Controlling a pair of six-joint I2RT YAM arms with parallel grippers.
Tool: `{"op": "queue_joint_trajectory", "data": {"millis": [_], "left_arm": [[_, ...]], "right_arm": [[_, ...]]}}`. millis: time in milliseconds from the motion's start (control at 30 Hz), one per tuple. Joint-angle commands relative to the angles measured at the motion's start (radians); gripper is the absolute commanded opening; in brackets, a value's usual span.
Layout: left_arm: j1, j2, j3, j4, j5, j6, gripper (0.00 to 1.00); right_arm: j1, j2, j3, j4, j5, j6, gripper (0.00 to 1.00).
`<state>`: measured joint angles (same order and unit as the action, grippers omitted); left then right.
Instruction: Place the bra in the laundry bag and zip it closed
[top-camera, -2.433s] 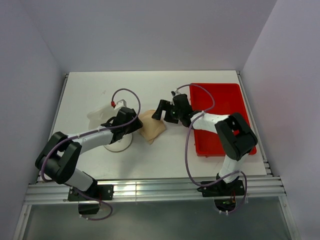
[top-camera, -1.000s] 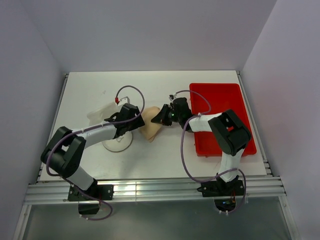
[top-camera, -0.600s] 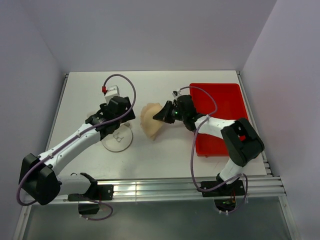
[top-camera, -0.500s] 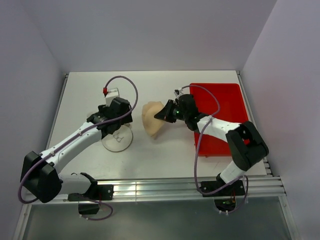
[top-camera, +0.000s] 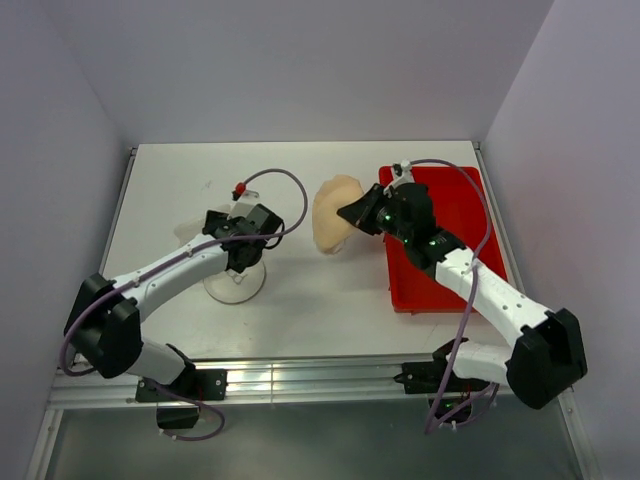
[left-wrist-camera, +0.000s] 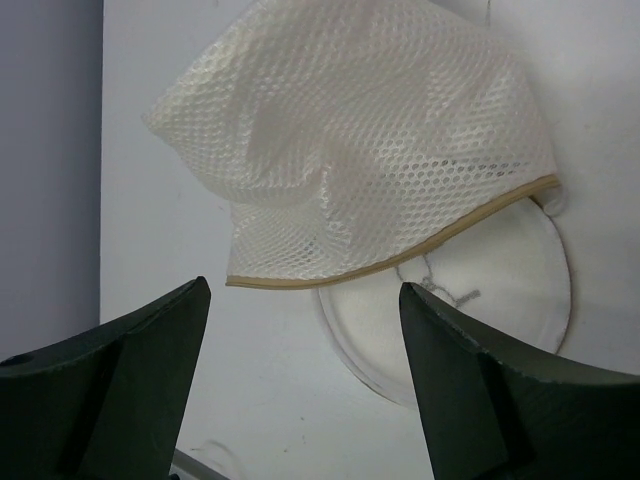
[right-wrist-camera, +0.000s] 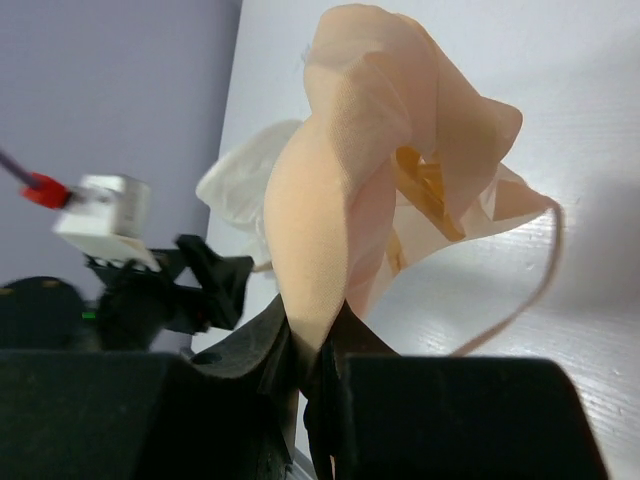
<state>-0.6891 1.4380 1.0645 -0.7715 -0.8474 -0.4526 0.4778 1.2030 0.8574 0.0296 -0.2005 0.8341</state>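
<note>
The peach bra (top-camera: 333, 208) hangs bunched above the table beside the tray's left edge, and my right gripper (top-camera: 354, 214) is shut on a fold of it. In the right wrist view the bra (right-wrist-camera: 370, 170) rises from my right gripper (right-wrist-camera: 315, 335), a thin strap trailing right. The off-white mesh laundry bag (top-camera: 233, 284) lies at centre left. My left gripper (top-camera: 228, 232) hovers over it, open and holding nothing. The left wrist view shows the laundry bag (left-wrist-camera: 350, 150) crumpled, its tan-edged opening turned toward my left gripper (left-wrist-camera: 302, 300) and a round clear stand flat on the table beneath it.
A red tray (top-camera: 470, 190) lies at the right, with the right arm stretched over it. Walls close the table at the back and on both sides. A metal rail runs along the near edge (top-camera: 300, 375).
My right gripper has lifted the bra off the table and carried it right and farther back, toward the tray. My left arm has shifted over the bag and its jaws have widened.
</note>
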Motion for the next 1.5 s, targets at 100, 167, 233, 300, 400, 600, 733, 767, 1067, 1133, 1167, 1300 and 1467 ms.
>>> {"op": "queue_joint_trajectory", "data": {"millis": [100, 167, 233, 300, 400, 600, 733, 767, 1067, 1133, 1167, 1300, 1467], "left_arm": [[-0.035, 0.116, 0.020, 0.006, -0.050, 0.035, 0.83], [-0.038, 0.140, 0.022, 0.011, -0.053, 0.041, 0.83], [-0.038, 0.173, 0.025, 0.017, -0.059, 0.055, 0.83], [-0.038, 0.190, 0.028, 0.026, -0.056, 0.064, 0.84], [-0.038, 0.228, 0.034, 0.044, -0.048, 0.087, 0.84], [-0.030, 0.356, 0.075, 0.020, -0.116, 0.062, 0.81], [-0.015, 0.421, 0.117, -0.026, -0.185, 0.005, 0.76], [-0.013, 0.438, 0.124, -0.035, -0.211, -0.004, 0.74], [-0.001, 0.495, 0.190, -0.107, -0.294, -0.075, 0.51], [-0.001, 0.499, 0.198, -0.104, -0.294, -0.069, 0.43], [0.000, 0.502, 0.199, -0.103, -0.291, -0.064, 0.36], [0.006, 0.501, 0.216, -0.094, -0.268, -0.046, 0.20], [0.011, 0.464, 0.262, -0.098, -0.179, -0.041, 0.00]], "right_arm": [[-0.083, -0.111, 0.006, -0.068, 0.035, 0.020, 0.00], [-0.097, -0.140, 0.009, -0.080, 0.035, 0.019, 0.00], [-0.114, -0.157, 0.008, -0.089, 0.041, 0.016, 0.00], [-0.125, -0.180, 0.002, -0.097, 0.046, 0.011, 0.00], [-0.156, -0.197, -0.015, -0.102, 0.035, 0.013, 0.00], [-0.214, -0.223, -0.043, -0.102, -0.004, 0.008, 0.00], [-0.231, -0.238, -0.054, -0.100, -0.014, 0.003, 0.00], [-0.231, -0.241, -0.055, -0.102, -0.013, 0.000, 0.00], [-0.242, -0.244, -0.080, -0.086, -0.022, 0.000, 0.00], [-0.243, -0.244, -0.084, -0.085, -0.023, 0.000, 0.00], [-0.245, -0.243, -0.084, -0.083, -0.023, -0.003, 0.00], [-0.246, -0.238, -0.084, -0.083, -0.027, -0.007, 0.00], [-0.249, -0.232, -0.080, -0.089, -0.028, -0.020, 0.00]]}}
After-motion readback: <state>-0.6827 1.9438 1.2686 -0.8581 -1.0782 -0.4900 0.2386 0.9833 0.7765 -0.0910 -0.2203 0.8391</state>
